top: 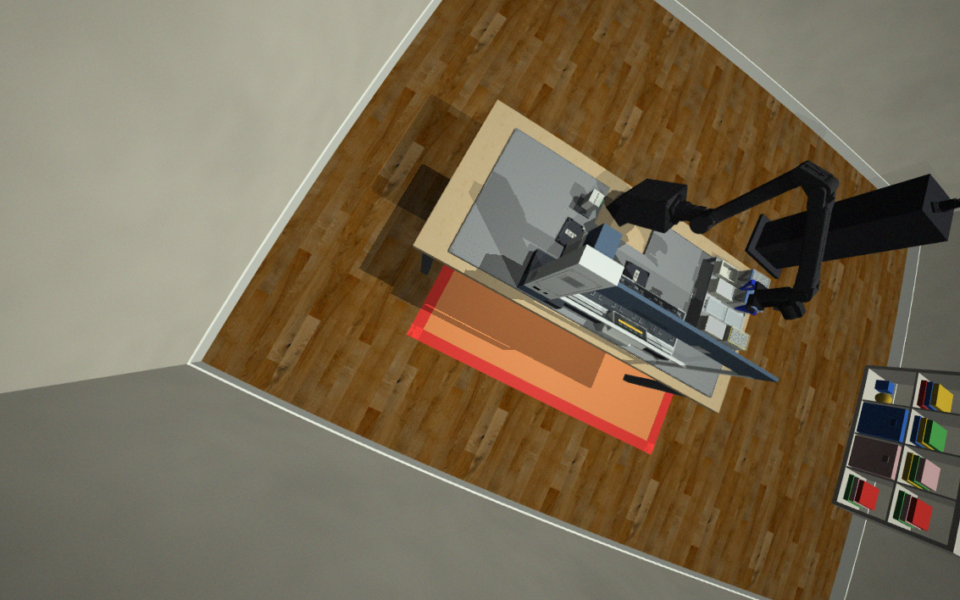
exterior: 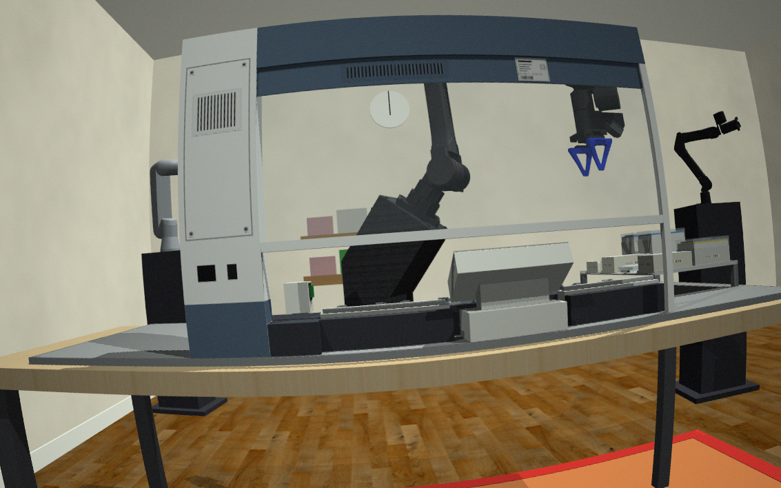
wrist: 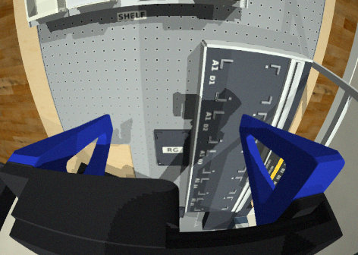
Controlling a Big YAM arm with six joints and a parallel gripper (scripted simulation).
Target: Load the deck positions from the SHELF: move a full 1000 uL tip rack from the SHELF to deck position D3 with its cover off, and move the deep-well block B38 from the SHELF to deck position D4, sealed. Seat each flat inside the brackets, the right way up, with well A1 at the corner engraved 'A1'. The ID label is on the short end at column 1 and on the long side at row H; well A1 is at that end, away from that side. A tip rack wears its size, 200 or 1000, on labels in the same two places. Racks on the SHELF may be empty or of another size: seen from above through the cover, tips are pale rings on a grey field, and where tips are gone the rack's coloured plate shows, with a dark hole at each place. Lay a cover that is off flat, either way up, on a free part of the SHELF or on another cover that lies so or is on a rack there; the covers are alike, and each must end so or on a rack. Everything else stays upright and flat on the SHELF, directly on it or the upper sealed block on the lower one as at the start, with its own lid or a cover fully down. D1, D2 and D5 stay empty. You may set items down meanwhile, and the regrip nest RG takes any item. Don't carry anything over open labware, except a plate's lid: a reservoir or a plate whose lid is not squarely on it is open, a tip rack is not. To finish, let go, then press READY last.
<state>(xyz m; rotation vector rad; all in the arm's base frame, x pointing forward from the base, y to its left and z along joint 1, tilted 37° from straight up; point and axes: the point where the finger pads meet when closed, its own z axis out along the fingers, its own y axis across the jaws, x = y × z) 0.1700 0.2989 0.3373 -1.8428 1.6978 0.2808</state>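
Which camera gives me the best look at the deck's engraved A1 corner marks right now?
The wrist view: it looks straight down on the deck plate, where the white brackets and A1 engravings are legible between the open end effector's fingers. The top view shows the deck tiny and partly under the frame; the exterior view sees it edge-on, marks unreadable.

Working black arm (top: 812, 224) reaches right from table's upper edge in top view, elbow bent sharply, forearm running down frame. Wrist at right-centre, pointing left. Gripper (exterior: 590, 158) hangs high in upper right of exterior view, pointing straight down. Blue triangular fingers spread fully wide in wrist view, nothing between them.
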